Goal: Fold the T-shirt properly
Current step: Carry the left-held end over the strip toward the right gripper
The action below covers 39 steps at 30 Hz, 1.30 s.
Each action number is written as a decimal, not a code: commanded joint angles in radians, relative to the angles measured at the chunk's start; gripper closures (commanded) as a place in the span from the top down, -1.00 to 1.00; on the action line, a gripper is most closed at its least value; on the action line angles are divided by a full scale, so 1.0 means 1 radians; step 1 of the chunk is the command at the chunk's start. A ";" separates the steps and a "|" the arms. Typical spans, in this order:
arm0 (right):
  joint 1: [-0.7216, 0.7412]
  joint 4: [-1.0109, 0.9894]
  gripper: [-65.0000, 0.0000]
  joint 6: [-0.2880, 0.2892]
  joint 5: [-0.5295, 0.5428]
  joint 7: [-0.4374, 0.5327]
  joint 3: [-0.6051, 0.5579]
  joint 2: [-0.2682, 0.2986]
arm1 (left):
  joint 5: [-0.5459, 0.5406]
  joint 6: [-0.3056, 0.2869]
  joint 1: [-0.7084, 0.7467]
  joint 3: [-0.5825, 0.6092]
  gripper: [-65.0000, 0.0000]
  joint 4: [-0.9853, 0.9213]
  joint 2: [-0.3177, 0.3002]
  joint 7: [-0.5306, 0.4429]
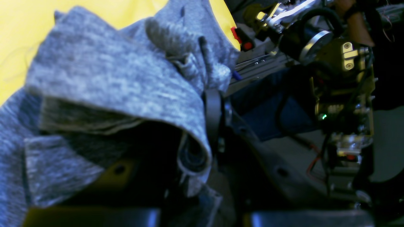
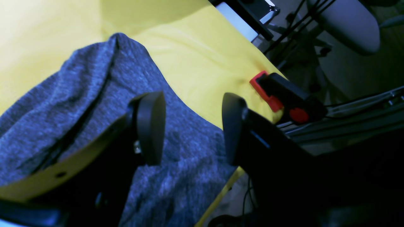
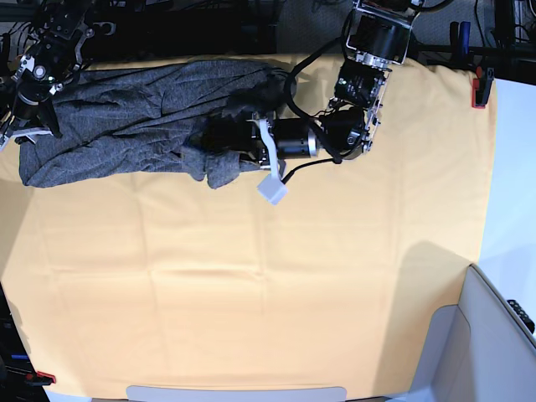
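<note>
Two grippers work one T-shirt (image 3: 126, 126), which lies bunched along the far edge of the yellow cloth (image 3: 251, 293), long axis left to right; the left gripper (image 3: 219, 138), clamped on a fold, sits at its right end; the right gripper (image 2: 192, 129), half open and empty, hovers over its left end. Only the wrist views show the jaws; only the base view shows the whole length.

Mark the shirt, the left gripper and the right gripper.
shirt (image 3: 109, 126), base view, middle of the bunched grey fabric.
left gripper (image 1: 208, 110), left wrist view, fingertips shut on a shirt fold.
right gripper (image 2: 192, 126), right wrist view, gap between the open fingertips, above the shirt.
</note>
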 commanded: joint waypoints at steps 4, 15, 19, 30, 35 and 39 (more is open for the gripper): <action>0.004 0.016 -0.10 -0.003 -0.010 0.028 0.005 0.011 | -0.032 -0.006 -0.040 0.085 -1.00 -0.050 0.005 -0.105; 0.004 0.016 -0.10 -0.003 -0.010 0.028 0.005 0.009 | -0.032 -0.006 -0.071 0.177 -1.00 -0.164 0.062 -0.215; 0.003 0.015 -0.10 -0.003 -0.010 0.028 0.005 0.009 | -0.032 -0.006 -0.085 0.177 -1.00 -0.164 0.071 -0.215; 0.003 0.015 -0.10 -0.003 -0.010 0.028 0.005 -0.006 | -0.032 -0.006 -0.086 0.177 -1.00 -0.164 0.097 -0.217; 0.003 0.015 -0.10 -0.003 -0.010 0.028 0.005 -0.012 | -0.032 -0.006 -0.086 0.177 -1.00 -0.164 0.110 -0.219; 0.003 0.015 -0.10 -0.003 -0.010 0.028 0.005 -0.012 | -0.032 -0.006 -0.094 0.177 -1.00 -0.164 0.111 -0.232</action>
